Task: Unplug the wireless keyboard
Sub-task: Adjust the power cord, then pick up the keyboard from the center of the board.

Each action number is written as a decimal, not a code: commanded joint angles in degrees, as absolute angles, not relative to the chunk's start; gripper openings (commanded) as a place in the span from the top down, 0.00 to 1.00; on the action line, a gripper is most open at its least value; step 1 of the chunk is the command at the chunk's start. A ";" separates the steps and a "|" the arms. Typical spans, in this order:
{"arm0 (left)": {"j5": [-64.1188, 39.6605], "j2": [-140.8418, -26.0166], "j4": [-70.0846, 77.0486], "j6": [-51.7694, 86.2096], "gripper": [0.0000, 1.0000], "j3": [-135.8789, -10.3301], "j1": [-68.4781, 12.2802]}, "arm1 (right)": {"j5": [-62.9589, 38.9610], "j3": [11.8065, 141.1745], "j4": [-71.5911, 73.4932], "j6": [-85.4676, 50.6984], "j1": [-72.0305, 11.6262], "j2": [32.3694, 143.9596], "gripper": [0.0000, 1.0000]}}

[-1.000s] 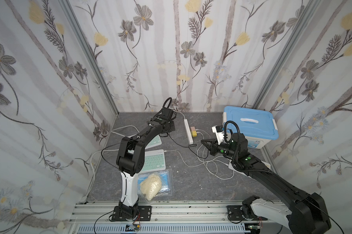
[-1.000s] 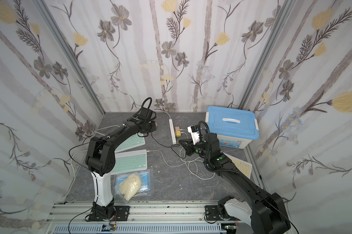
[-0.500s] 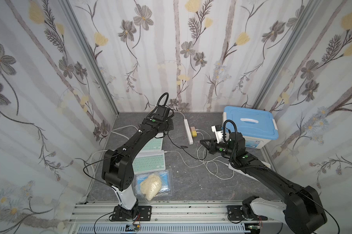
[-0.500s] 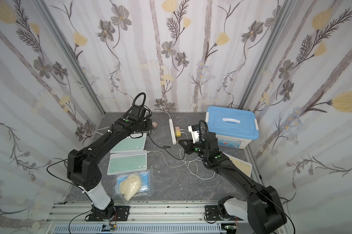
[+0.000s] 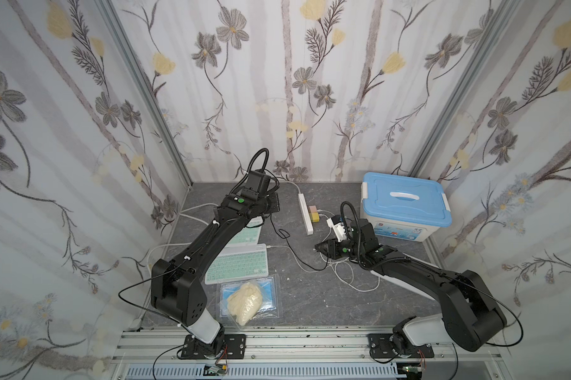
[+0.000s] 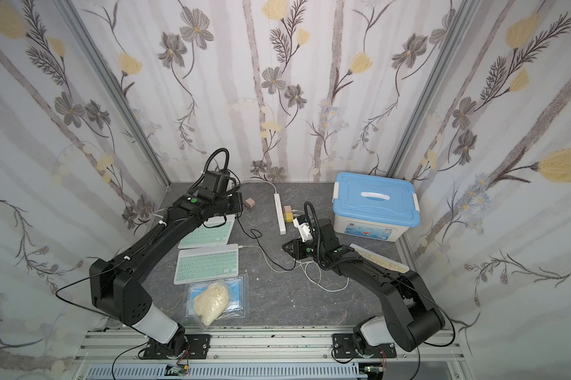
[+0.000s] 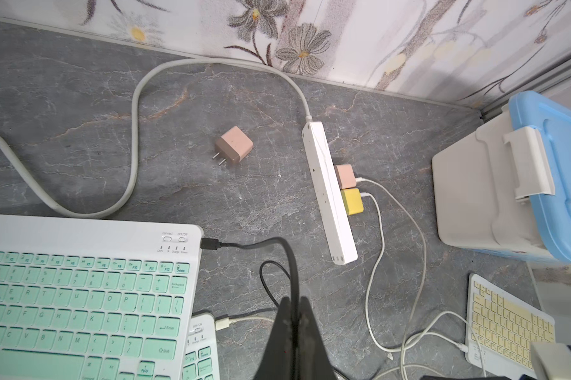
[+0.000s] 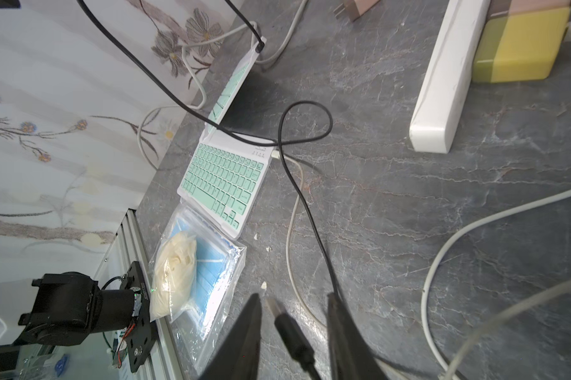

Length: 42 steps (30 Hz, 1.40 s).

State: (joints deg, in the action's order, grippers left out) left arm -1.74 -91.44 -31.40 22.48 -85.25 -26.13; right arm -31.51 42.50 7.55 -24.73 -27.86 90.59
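On the left, by the back wall, the far keyboard has the black lead in its side socket, next to "Connect", "OFF/ON" and "Charge". The left claw just beside it is pinched shut, whether on the lead I cannot tell. The pink charger lies loose, clear of the strip, and the lead's USB plug sits free between the parted jaws of the right claw. So I reckon the charger end is done and the keyboard end is left; the box label is too small to read.
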 commanded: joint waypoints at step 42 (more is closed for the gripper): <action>0.47 -100.14 -18.53 31.53 1.00 -75.22 -59.64 | -36.62 45.81 22.06 -40.71 -20.29 106.98 0.39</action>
